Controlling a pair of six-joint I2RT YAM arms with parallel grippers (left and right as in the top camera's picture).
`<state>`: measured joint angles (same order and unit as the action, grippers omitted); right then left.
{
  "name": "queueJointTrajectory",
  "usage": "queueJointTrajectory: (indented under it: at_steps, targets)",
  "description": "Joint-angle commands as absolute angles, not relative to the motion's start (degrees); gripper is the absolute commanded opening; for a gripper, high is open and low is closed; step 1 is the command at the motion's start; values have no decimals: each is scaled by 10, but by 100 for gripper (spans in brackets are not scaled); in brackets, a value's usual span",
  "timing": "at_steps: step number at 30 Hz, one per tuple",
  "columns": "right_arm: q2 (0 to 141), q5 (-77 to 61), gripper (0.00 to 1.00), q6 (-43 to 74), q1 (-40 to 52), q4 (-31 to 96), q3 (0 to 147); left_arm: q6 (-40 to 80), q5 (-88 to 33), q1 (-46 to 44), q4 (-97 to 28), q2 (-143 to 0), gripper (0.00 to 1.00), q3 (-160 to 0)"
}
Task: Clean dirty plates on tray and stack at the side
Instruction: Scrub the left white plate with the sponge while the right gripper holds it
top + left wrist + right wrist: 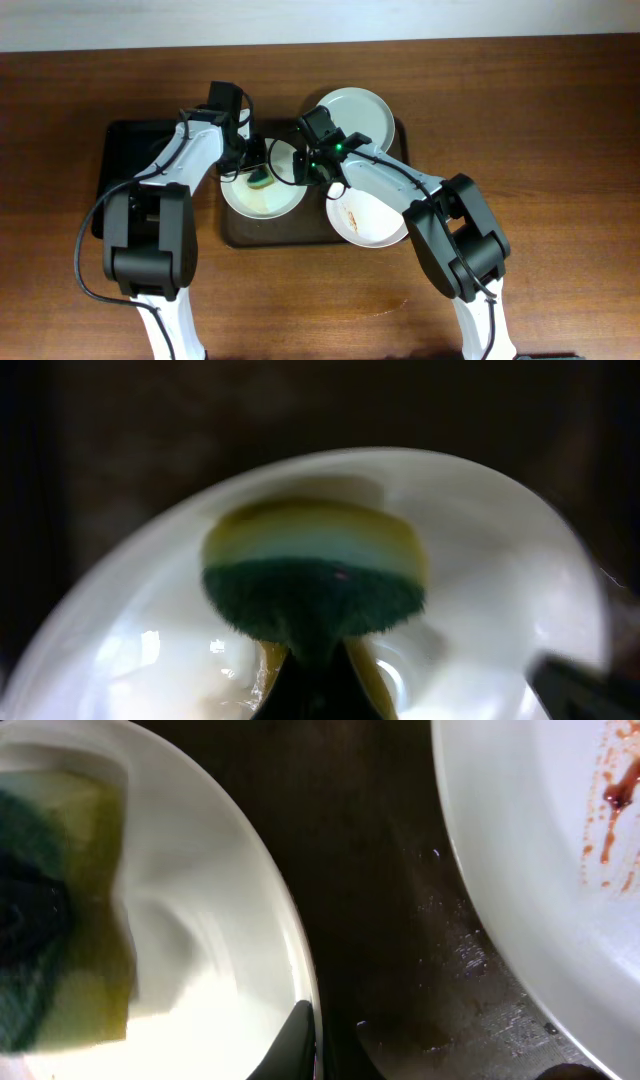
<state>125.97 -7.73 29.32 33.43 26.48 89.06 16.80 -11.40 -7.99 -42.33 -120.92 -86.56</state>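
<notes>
Three plates lie on the brown tray [300,236]. The left plate [280,203] carries a yellow-green sponge [259,181], clamped in the left gripper [315,665] and pressed against the plate's surface. The right gripper [335,1045] is closed on this plate's right rim. The smeared plate [372,218] sits just beside it. The third plate [352,108] is at the tray's far right corner. A black tray [130,160] lies to the left.
</notes>
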Motion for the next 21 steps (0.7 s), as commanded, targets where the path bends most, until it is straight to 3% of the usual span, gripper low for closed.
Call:
queueJointTrajectory:
  at_steps: [1,3,5,7,8,9,14,19,20,21]
  targets:
    - [1277,-86,5,288,340,267,892,234,80,-77,-473,-1218,1,-865]
    - [1277,-86,5,288,340,267,892,233,87,-77,-540,-1218,1,-865]
    - [1277,-86,5,288,340,267,892,165,-49,-78,-603,-1218,1,-865]
    - [1277,-86,5,288,340,267,892,133,-175,-78,-573,-1218,1,-865]
    - [1277,-86,5,288,340,267,892,134,-183,-78,-543,-1218,1,-865]
    - [1277,-86,5,288,340,267,892,166,-128,-78,-484,-1218,1,-865]
    - [1277,-86,5,288,340,269,892,231,59,-78,-431,-1218,1,-867]
    - [1278,-86,6,288,341,272,892,175,23,-77,-635,-1214,1,-1032]
    - [1279,-86,21,291,341,272,892,161,23,-77,-698,-1214,1,-1089]
    - [1279,-86,29,290,341,272,892,150,23,-77,-724,-1214,1,-1112]
